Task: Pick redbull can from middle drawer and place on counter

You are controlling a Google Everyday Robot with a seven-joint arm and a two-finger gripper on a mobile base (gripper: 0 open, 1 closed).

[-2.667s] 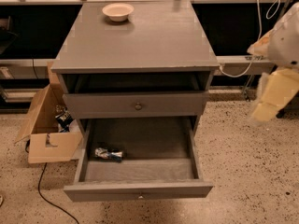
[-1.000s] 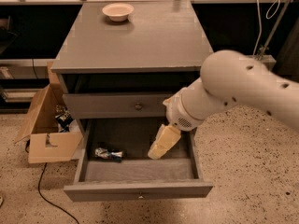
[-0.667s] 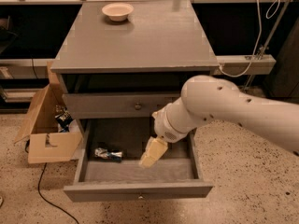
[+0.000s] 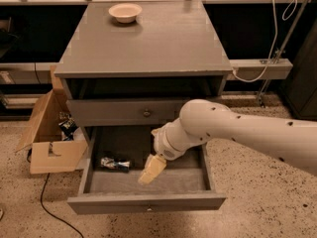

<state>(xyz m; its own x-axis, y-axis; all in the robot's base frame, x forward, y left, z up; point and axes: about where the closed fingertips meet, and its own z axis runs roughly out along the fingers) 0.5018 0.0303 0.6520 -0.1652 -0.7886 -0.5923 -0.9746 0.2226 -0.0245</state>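
Observation:
The redbull can (image 4: 115,164) lies on its side at the left of the open middle drawer (image 4: 148,201). My gripper (image 4: 151,169) hangs over the drawer's middle, right of the can and apart from it, at the end of the white arm (image 4: 237,133) that reaches in from the right. The grey counter (image 4: 148,38) tops the cabinet and carries a cream bowl (image 4: 125,12) at its back left.
The shut drawer front (image 4: 124,112) with a round knob sits above the open drawer. An open cardboard box (image 4: 49,138) stands on the speckled floor left of the cabinet, with a black cable beside it. A shelf with a white cable runs at the right.
The arm has swung in from the right and down into the open drawer, moving the gripper leftward toward the can. The can has not moved.

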